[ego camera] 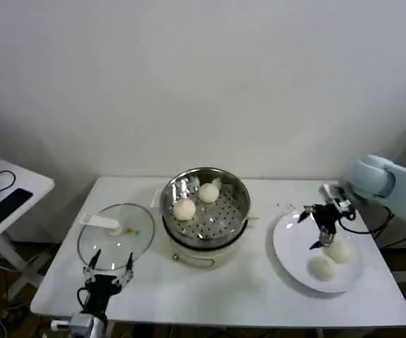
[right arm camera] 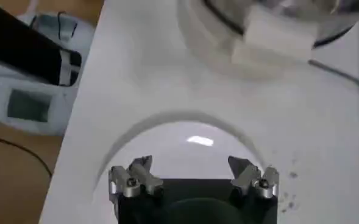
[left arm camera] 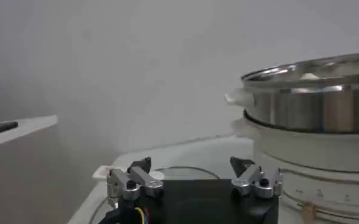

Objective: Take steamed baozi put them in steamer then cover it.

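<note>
Nearest the robot, the left claw hangs low at the front edge of the white surface, its two fingers spread wide apart with nothing between them. Just beyond it lies the cover, a clear glass lid resting flat on the surface with its white handle toward the far left side.

Over on the right, a white plate carries two steamed baozi, touching each other on its near right part. The right claw hovers over the plate just beside the farther bun, fingers parted and empty; the right wrist view shows them open above bare plate.

At the middle of the surface stands the steamer, a shiny steel basket with a perforated bottom sitting on a white pot base. Two more baozi lie inside it, apart, one nearer the left wall and one toward the far rim. The left wrist view shows the steamer uncovered.

A side desk stands well apart at the left, holding dark devices.
</note>
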Motion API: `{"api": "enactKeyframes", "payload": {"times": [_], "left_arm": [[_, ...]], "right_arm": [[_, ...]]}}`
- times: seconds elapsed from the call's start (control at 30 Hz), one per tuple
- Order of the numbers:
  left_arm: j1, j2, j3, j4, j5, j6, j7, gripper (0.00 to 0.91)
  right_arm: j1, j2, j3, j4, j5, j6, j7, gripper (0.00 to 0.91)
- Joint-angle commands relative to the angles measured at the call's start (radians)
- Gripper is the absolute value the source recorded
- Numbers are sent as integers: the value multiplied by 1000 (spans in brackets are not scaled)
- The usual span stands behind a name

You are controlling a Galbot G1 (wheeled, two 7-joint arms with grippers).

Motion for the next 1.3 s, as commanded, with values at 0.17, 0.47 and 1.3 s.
{"api": "enactKeyframes", "payload": {"times": [0.17, 0.47, 1.3], "left_arm": [[10, -7, -4, 6, 0, -6, -4, 907], [6, -8, -3, 10, 3, -1, -5, 907], [-2, -8, -2, 32, 3, -3, -5, 907]], "right_arm": [[-280, -61, 140, -77, -153, 27, 3, 907], [-317, -7, 165, -139, -160, 29, 14, 907], [-312, 64, 169, -186, -153, 14, 10, 796]]}}
